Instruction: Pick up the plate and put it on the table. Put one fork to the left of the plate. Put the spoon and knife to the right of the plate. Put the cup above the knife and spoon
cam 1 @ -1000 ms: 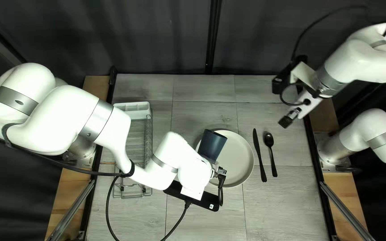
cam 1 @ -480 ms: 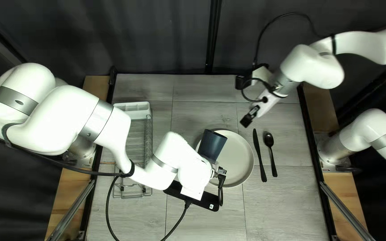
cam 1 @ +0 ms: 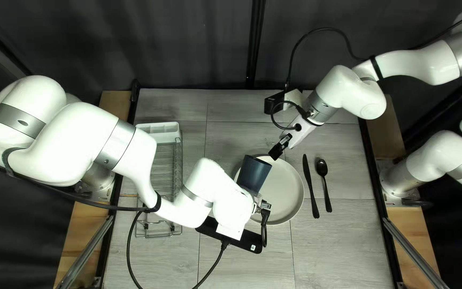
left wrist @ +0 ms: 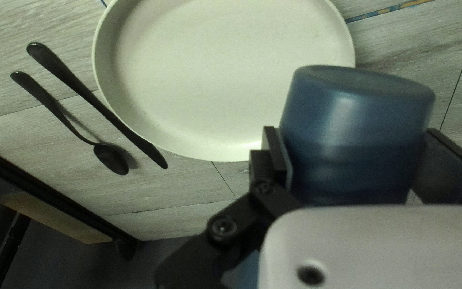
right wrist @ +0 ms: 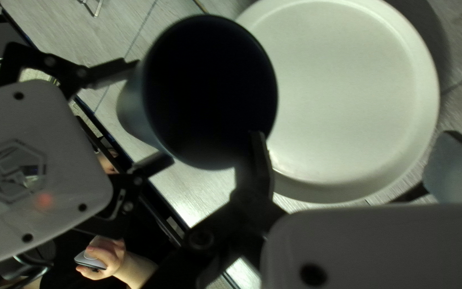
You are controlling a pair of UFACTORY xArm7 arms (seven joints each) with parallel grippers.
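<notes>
The cup (cam 1: 254, 173) is the piece left to place: it is tilted over the plate's left edge in the top left view, and your left gripper (left wrist: 352, 130) has it clamped between fingers set wide apart. Your right gripper (right wrist: 353, 134) hangs by the plate's far edge, fingers spread wide with nothing held, one of them close to the cup's mouth; a handover looks likely. The plate (cam 1: 284, 192) itself is down on the table, so that step looks done. Right of the plate lie the knife (cam 1: 310, 184) and, beyond it, the spoon (cam 1: 322, 168), so that pair looks done too. You can't confirm the fork: none shows, and your left arm hides part of the plate's left side. The cup still needs setting down above the knife and spoon.
</notes>
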